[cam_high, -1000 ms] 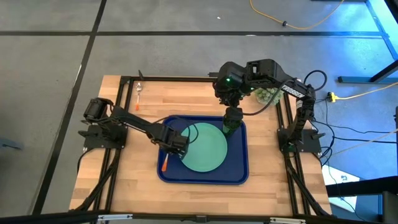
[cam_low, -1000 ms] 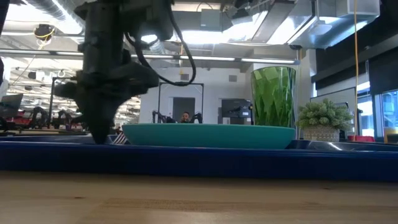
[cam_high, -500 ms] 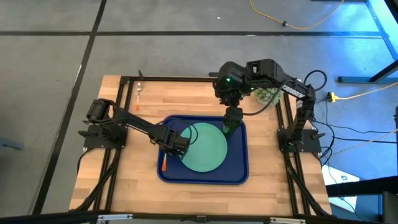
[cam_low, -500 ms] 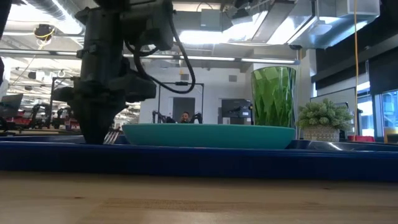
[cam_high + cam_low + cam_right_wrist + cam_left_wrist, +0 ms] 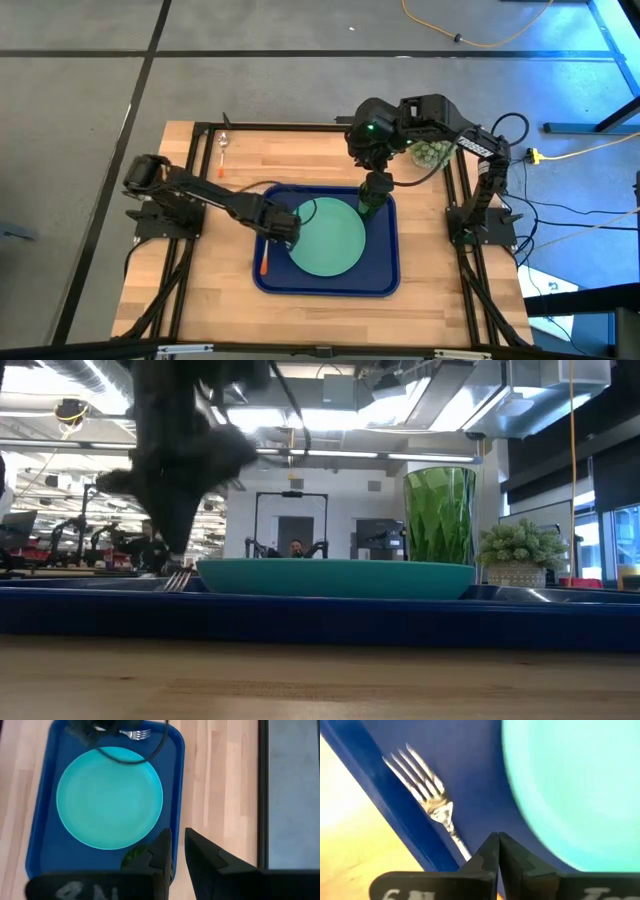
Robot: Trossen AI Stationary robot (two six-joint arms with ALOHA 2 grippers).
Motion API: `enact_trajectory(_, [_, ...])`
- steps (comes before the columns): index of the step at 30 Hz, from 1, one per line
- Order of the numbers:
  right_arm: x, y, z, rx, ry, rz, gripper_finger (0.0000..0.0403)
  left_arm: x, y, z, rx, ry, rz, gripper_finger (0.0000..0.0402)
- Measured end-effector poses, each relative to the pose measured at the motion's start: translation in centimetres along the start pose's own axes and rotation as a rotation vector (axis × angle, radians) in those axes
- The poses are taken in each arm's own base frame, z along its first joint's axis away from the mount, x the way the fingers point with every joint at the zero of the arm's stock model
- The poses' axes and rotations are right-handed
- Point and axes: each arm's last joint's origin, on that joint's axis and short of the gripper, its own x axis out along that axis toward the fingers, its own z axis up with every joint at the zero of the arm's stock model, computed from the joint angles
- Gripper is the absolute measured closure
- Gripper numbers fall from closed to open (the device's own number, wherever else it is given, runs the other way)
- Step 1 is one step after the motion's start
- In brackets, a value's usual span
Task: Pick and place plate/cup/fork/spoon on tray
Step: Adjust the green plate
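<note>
The left gripper [image 5: 283,228], fingers pressed together and empty, hangs above the orange-handled silver fork [image 5: 427,802] lying in the dark-blue rectangular tray [image 5: 385,275] beside the round mint-green plate [image 5: 327,237]; the right gripper [image 5: 372,196], narrowly parted, hovers over the small dark-green cup [image 5: 438,515].

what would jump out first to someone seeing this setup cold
The mint-green plate in the middle of the dark-blue tray grabs the eye, with the dark-green cup at the tray's far right corner. The left gripper hangs over the tray's left side, fingers together, above the fork, which lies beside the plate with its orange handle inside the rim. The right gripper hovers over the cup, and the spoon lies on the table.
</note>
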Motion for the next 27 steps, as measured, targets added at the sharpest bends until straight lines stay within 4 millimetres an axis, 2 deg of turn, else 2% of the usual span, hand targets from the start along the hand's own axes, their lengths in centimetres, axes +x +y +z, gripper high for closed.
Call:
enact_trajectory(5, [-0.6,0.8,-0.1,-0.005,-0.032,0.082,0.0347,-4.5,1.7,0.3,-0.014,-0.129,-0.051,0.0401])
enact_trajectory(9, [0.6,2.2,0.2,-0.024,-0.011,0.194,0.0365,-7.9,3.1,0.5,0.031,-0.260,-0.116,0.0401])
enact_trajectory(13, [3.8,3.1,0.0,0.015,0.089,0.225,0.0394,-10.6,4.6,0.4,0.065,-0.354,-0.180,0.0401])
enact_trajectory(17, [7.2,4.0,-0.2,0.050,0.126,0.238,0.0397,-12.7,6.0,0.3,0.081,-0.426,-0.224,0.0402])
enact_trajectory(21, [11.1,5.1,-0.5,0.082,0.123,0.261,0.0399,-14.0,7.3,0.0,0.103,-0.465,-0.238,0.0402])
enact_trajectory(27, [16.4,6.2,-1.2,0.234,0.056,0.261,0.0399,-15.3,8.9,-0.3,0.111,-0.499,-0.241,0.0402])
